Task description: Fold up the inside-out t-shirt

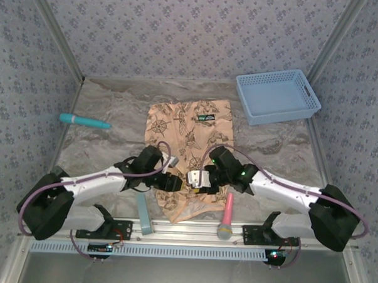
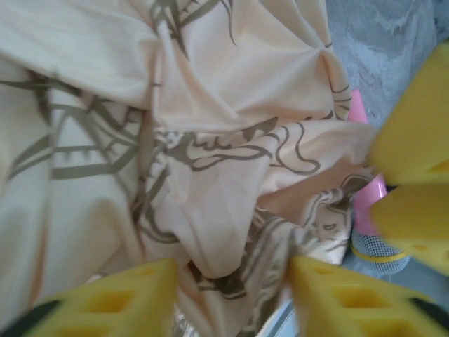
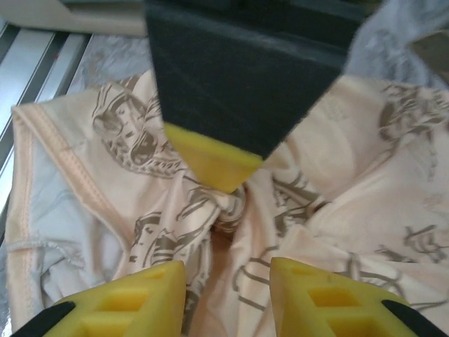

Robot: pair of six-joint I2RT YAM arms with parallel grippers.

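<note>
The inside-out t-shirt (image 1: 188, 126), peach with a brown print, lies lengthwise down the middle of the table, its near part bunched. Both grippers meet over that bunched part. My left gripper (image 1: 178, 182) stands open, and a hanging fold of the cloth (image 2: 210, 210) fills the gap between its yellow fingers (image 2: 119, 302). My right gripper (image 1: 198, 179) is open too, its fingers (image 3: 330, 302) either side of a twisted knot of cloth (image 3: 231, 203) lying below them. The t-shirt's hem (image 3: 77, 182) runs along the left of the right wrist view.
A pink toy microphone (image 1: 226, 213) lies by the shirt's near right edge, beside the front rail (image 1: 191, 230). Left of the shirt lies a light blue bar (image 1: 144, 213). A teal tool (image 1: 83, 120) rests far left. A blue basket (image 1: 284, 115) stands at the back right.
</note>
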